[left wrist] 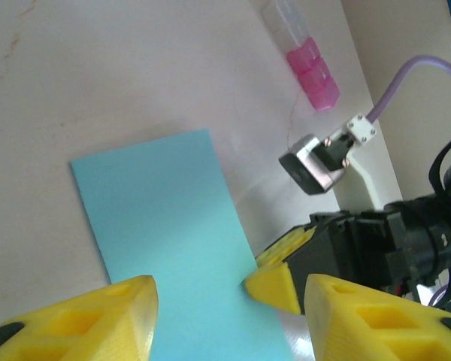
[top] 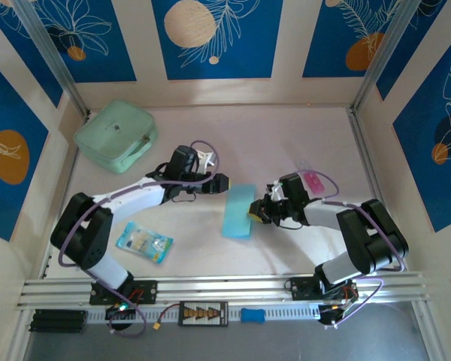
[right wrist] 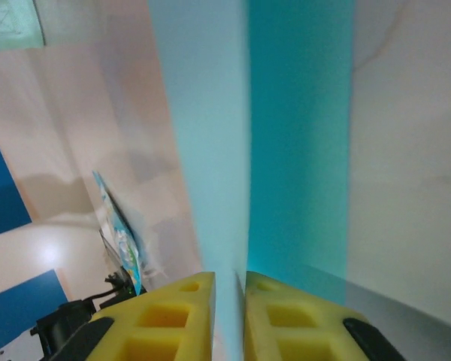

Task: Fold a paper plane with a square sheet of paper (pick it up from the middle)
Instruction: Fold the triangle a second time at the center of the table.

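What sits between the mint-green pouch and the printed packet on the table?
The left arm's white forearm crosses between the pouch and the packet, as the top view shows.

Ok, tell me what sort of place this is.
Probably a robot test cell: two arms bolted to an aluminium rail, blue patterned panels boxing in the table, and props like folded light-blue paper and a mint-green pouch.
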### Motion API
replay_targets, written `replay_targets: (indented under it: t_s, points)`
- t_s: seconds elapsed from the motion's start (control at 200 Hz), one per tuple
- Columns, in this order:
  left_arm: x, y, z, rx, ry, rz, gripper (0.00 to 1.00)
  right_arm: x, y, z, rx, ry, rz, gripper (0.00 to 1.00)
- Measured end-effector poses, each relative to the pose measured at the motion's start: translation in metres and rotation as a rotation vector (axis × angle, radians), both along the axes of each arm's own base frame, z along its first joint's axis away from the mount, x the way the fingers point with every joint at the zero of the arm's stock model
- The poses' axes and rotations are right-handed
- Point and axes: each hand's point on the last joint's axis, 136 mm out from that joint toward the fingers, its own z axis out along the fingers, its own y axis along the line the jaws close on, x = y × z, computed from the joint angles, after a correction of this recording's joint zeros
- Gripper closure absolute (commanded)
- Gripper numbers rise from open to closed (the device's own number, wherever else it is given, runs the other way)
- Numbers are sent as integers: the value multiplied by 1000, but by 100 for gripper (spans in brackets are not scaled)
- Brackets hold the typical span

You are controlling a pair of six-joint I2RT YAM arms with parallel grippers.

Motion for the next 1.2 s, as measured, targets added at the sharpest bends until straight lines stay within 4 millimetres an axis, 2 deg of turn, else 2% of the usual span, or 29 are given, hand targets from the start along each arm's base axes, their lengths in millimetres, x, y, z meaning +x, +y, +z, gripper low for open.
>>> replay_targets:
  t_s: [0.185,0.37,0.61,0.945,1.195]
  points:
    - [-14,5,-14,0,31,-19,52,3,6,2,25,2,33,79]
    - [-29,2,-20,3,21,-64,55,7,10,-1,26,9,49,86]
    - [-57,-12,2,13,-106,-138,55,16,14,2,11,-14,97,93]
    - [-59,-9,4,48,-177,-133,52,21,18,10,-32,-62,223,93]
    - [-59,-9,5,46,-180,-135,52,12,13,8,-52,-27,252,93]
